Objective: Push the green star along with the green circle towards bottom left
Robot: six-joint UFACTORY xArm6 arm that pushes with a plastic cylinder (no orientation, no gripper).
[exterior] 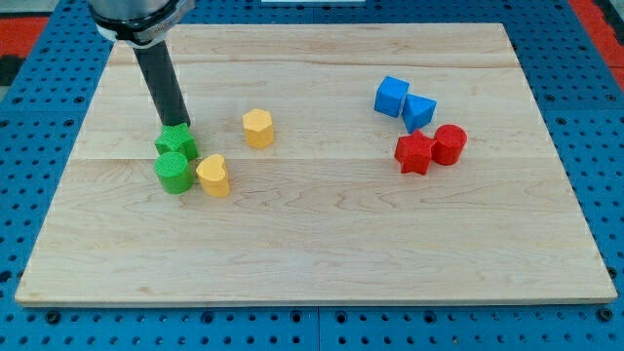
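green star [176, 141] sits at the view's left on the wooden board [322, 244], touching the green circle [174, 173] just below it. my tip [181, 127] rests against the star's upper edge; the rod has no jaws and holds nothing. a yellow heart [214, 175] touches the circle's right side. a yellow hexagon [257, 128] lies near, to the right. well apart at the view's right: blue cube [391, 96], blue triangle [420, 111], red star [414, 153], red cylinder [449, 143].
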